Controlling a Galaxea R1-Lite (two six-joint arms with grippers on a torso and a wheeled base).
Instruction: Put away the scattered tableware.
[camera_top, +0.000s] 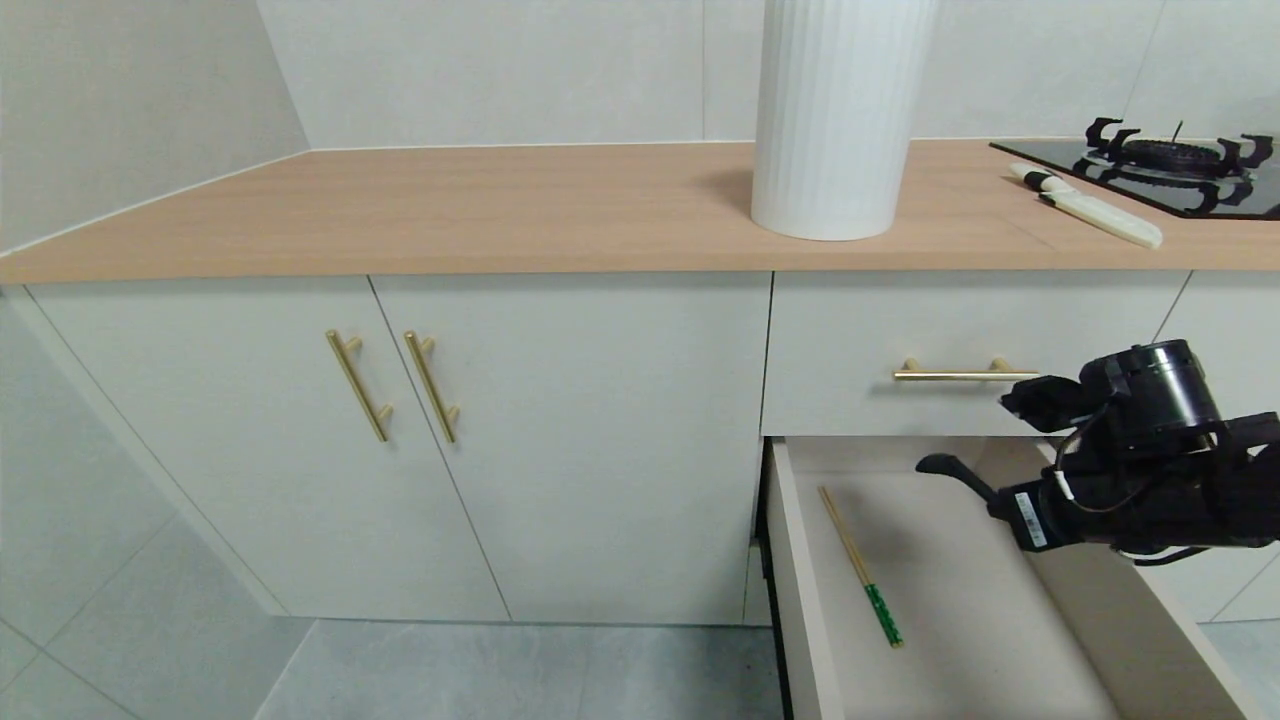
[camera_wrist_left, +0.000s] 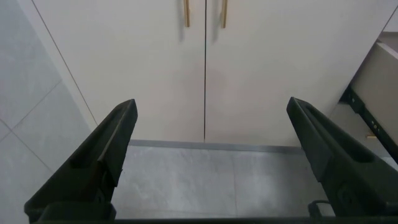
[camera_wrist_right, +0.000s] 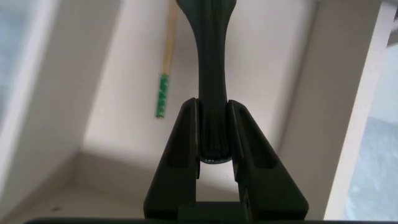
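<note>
Two chopsticks (camera_top: 860, 567) in open drawer (camera_top: 795, 560), right pincer (camera_wrist_right: 212, 109) clamping one black utensil (camera_wrist_right: 210, 56), left pincer (camera_wrist_left: 211, 104) wide

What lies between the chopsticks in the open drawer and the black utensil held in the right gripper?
Only bare drawer floor separates the chopsticks from the black utensil, as the head and right wrist views show.

Vase (camera_top: 835, 120) on counter (camera_top: 450, 210). Knife (camera_top: 1090, 208) at vase's 3 o'clock; stove (camera_top: 1175, 165) at knife's 2 o'clock. Open drawer (camera_top: 790, 560) below counter, cupboard doors (camera_top: 400, 440) at its 9 o'clock. Chopsticks (camera_top: 860, 565) in drawer. Right hand (camera_top: 1003, 500) with utensil (camera_top: 950, 468) over drawer, at chopsticks' 2 o'clock.
</note>
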